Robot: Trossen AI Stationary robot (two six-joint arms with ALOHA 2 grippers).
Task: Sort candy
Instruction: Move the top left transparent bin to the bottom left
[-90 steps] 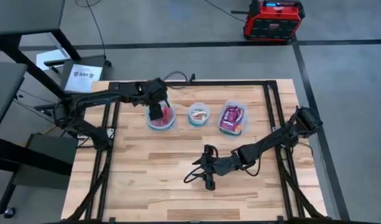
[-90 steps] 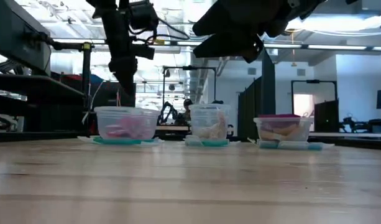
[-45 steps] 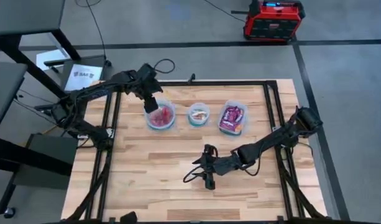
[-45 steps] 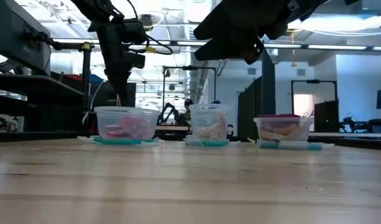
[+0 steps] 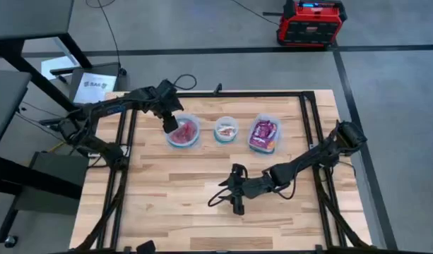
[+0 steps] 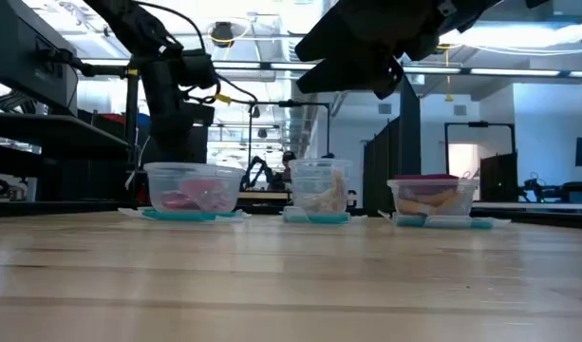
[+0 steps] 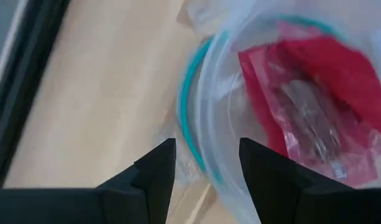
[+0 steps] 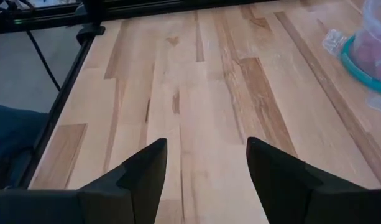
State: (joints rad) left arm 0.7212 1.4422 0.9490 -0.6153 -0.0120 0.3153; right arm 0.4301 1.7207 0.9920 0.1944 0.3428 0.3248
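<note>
Three clear blue-rimmed containers stand in a row on the far half of the table. The left round one (image 5: 183, 131) holds red candy (image 7: 314, 106). The small middle one (image 5: 226, 130) holds pale and orange pieces. The right rectangular one (image 5: 263, 133) holds purple packets. My left gripper (image 7: 206, 165) is open and empty, above the left rim of the red container (image 7: 199, 112). My right gripper (image 8: 206, 165) is open and empty over bare wood in the table's middle, near side (image 5: 236, 200).
Black frame rails run along the table's left (image 5: 124, 155) and right (image 5: 316, 141) sides and its far edge. A wide stretch of bare wood (image 5: 174, 204) lies in front of the containers.
My left gripper has risen out of the red container and drawn back toward the table's left edge, ending over the container's left rim. My right arm has kept still.
</note>
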